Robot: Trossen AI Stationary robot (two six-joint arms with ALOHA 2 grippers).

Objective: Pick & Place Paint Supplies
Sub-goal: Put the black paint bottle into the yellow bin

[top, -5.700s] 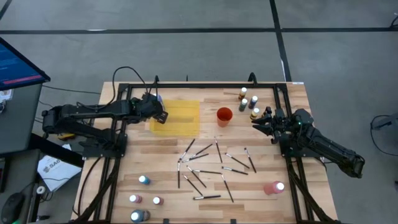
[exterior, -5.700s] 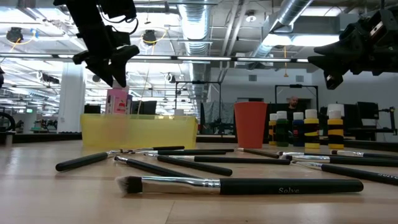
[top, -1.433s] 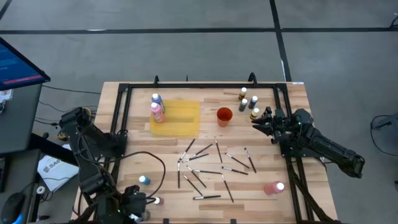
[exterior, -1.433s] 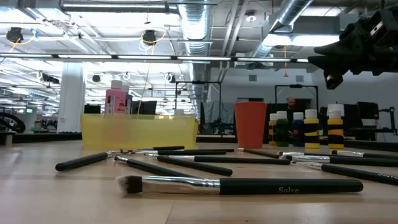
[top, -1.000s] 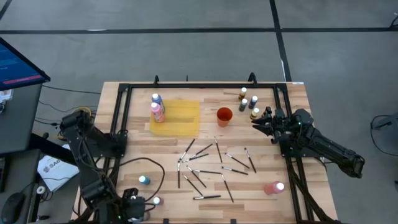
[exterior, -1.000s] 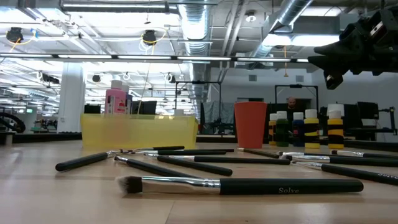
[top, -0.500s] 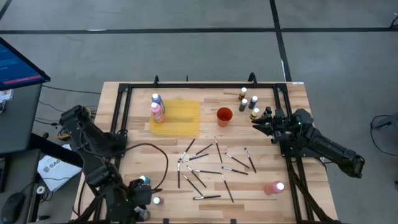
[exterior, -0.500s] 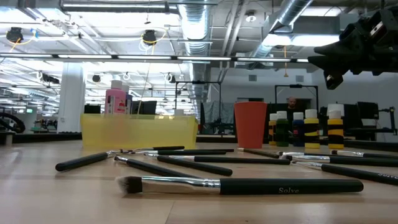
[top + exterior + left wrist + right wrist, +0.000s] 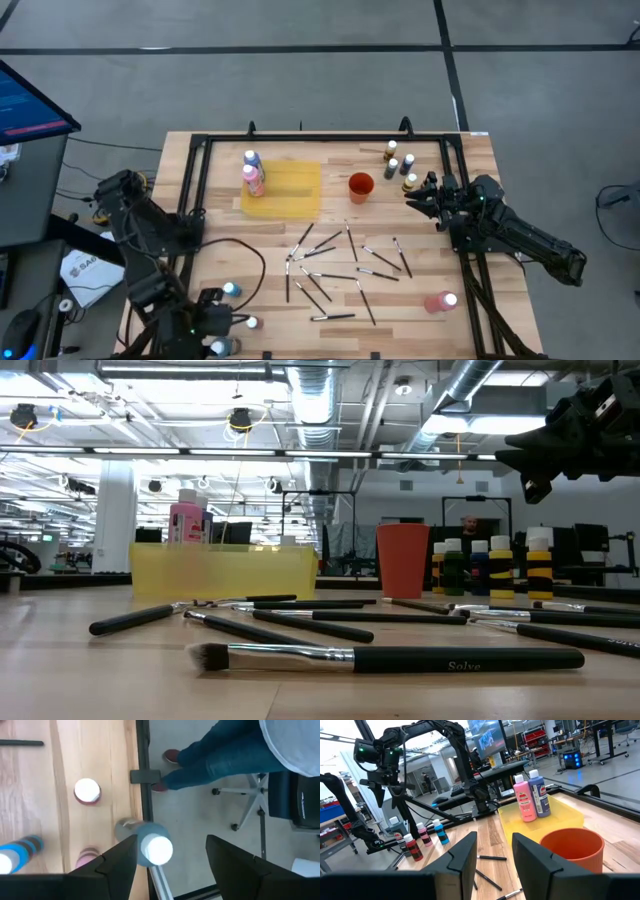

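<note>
Since a second ago the left arm has shifted along the table's near left corner and its jaws have spread: the left gripper (image 9: 170, 860) now hangs part-open over the grey bottle (image 9: 150, 846) that stands at the very near edge of the table (image 9: 470, 250), with one dark finger on each side of the pale cap and nothing held. I judge this to be the approach for the next pick, the fingers opened ready to drop around the bottle; no grasp is made yet. The bottle stands upright, its long axis vertical and the cap facing up toward the wrist camera, so it looks fit to be taken from above. A white-capped red bottle (image 9: 87, 791) and a blue bottle (image 9: 15, 854) stand just beside it on the wood, and a pink one is probably the blurred shape at the finger's edge, though that is hard to tell. At the far left, a pink bottle (image 9: 255, 178) and a blue-purple bottle (image 9: 250, 160) already stand upright in the yellow tray (image 9: 292, 190). The brushes (image 9: 330, 265) lie flat, scattered about the middle of the table, pointing every way. The right gripper (image 9: 418, 195) waits near the far right corner beside a cluster of bottles (image 9: 400, 165), fingers part-open and empty.
</note>
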